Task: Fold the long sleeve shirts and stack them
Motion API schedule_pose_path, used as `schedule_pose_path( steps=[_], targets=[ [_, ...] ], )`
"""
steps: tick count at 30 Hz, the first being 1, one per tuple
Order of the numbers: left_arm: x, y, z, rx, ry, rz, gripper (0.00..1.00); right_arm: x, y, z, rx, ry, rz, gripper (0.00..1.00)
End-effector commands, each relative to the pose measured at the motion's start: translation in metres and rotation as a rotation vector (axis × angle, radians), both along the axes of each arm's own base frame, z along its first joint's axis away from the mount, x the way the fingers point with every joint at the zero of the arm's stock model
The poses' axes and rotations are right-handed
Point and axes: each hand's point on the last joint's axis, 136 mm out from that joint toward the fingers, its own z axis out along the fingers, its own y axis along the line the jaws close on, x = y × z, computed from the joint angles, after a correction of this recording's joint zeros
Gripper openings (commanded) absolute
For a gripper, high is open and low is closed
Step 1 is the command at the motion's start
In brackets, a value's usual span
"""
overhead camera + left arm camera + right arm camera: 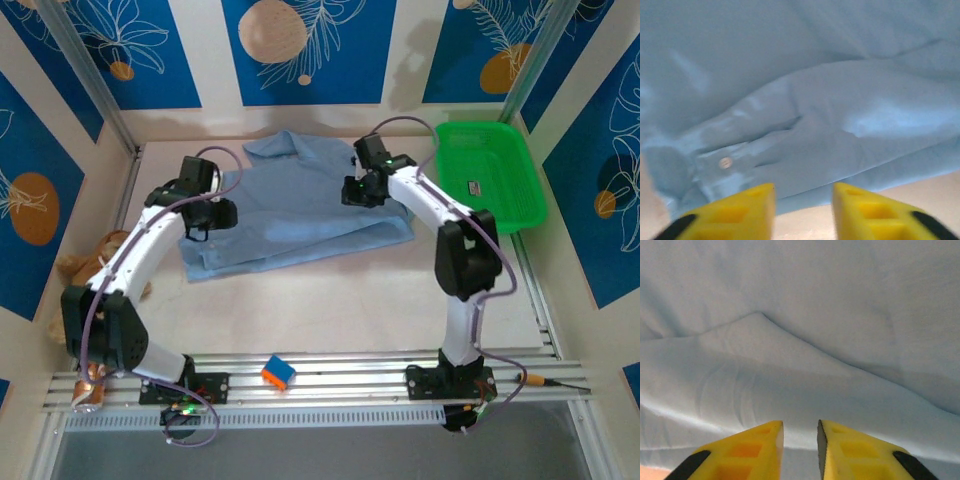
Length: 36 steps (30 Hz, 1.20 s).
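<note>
In the top view, the light blue shirt (300, 210) lies on the table (330, 310) in the upper middle of the frame. It is partly folded into a wide, roughly rectangular shape. One of its sleeves points to the top of the frame, and its lower edge makes a long, slightly slanted line. The fabric is thin and has soft wrinkles.

The left gripper (205, 215) is over the left edge of the shirt. In the left wrist view (803, 200) its yellow fingers stand moderately apart with nothing between them. Above them lies a sleeve with a cuff (715, 165) and a small pale button (725, 162).

The right gripper (362, 190) is over the upper right part of the shirt. In the right wrist view (800, 440) the gap between its fingers is narrow, and the cloth below shows in it. I cannot tell if the tips touch the fabric (815, 315), which has one raised fold.

A green basket (490, 175) stands at the right of the shirt. A teddy bear (85, 265) lies at the left edge.
</note>
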Motion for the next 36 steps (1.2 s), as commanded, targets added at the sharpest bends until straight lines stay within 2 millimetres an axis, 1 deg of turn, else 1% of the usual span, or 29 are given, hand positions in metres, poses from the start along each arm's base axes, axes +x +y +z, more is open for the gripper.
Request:
schedule_pose_path(
  steps=[1, 3, 4, 7, 10, 12, 14, 15, 17, 20, 23, 25, 28, 31, 34, 36],
  targets=[
    [0.009, -0.015, -0.048, -0.098, 0.091, 0.033, 0.25, 0.003, -0.002, -0.023, -0.003, 0.075, -0.044, 0.24],
    [0.014, -0.006, -0.068, -0.064, 0.106, 0.076, 0.22, 0.008, -0.01, -0.037, -0.035, 0.091, -0.075, 0.23],
    [0.015, 0.002, -0.079, -0.043, 0.113, 0.107, 0.21, 0.009, -0.015, -0.046, -0.055, 0.105, -0.09, 0.23],
    [0.012, 0.027, -0.107, 0.023, 0.142, 0.19, 0.21, 0.007, -0.033, -0.069, -0.133, 0.143, -0.139, 0.23],
    [0.0, 0.042, -0.128, 0.075, 0.19, 0.229, 0.2, -0.006, -0.055, -0.089, -0.231, 0.196, -0.189, 0.23],
    [-0.01, 0.043, -0.138, 0.077, 0.213, 0.235, 0.2, -0.016, -0.067, -0.098, -0.285, 0.214, -0.213, 0.22],
    [-0.023, 0.045, -0.146, 0.078, 0.246, 0.248, 0.2, -0.031, -0.077, -0.104, -0.317, 0.239, -0.236, 0.22],
    [-0.029, 0.045, -0.148, 0.073, 0.254, 0.249, 0.2, -0.037, -0.079, -0.105, -0.327, 0.24, -0.24, 0.22],
    [-0.045, 0.045, -0.152, 0.057, 0.268, 0.253, 0.2, -0.056, -0.085, -0.11, -0.359, 0.242, -0.244, 0.22],
    [-0.073, 0.044, -0.158, 0.023, 0.295, 0.257, 0.2, -0.087, -0.097, -0.117, -0.409, 0.265, -0.264, 0.22],
    [-0.098, 0.046, -0.16, 0.015, 0.31, 0.262, 0.2, -0.115, -0.107, -0.116, -0.449, 0.263, -0.287, 0.22],
    [-0.111, 0.047, -0.158, 0.007, 0.313, 0.267, 0.21, -0.13, -0.114, -0.111, -0.473, 0.26, -0.302, 0.23],
    [-0.122, 0.046, -0.152, -0.013, 0.307, 0.273, 0.21, -0.156, -0.128, -0.105, -0.524, 0.272, -0.328, 0.23],
    [-0.128, 0.046, -0.144, -0.029, 0.292, 0.272, 0.22, -0.18, -0.135, -0.103, -0.532, 0.288, -0.339, 0.23],
    [-0.134, 0.043, -0.141, -0.048, 0.303, 0.262, 0.23, -0.204, -0.139, -0.101, -0.551, 0.307, -0.342, 0.23],
    [-0.137, 0.04, -0.138, -0.064, 0.301, 0.257, 0.23, -0.206, -0.134, -0.09, -0.551, 0.289, -0.335, 0.24]
  ],
)
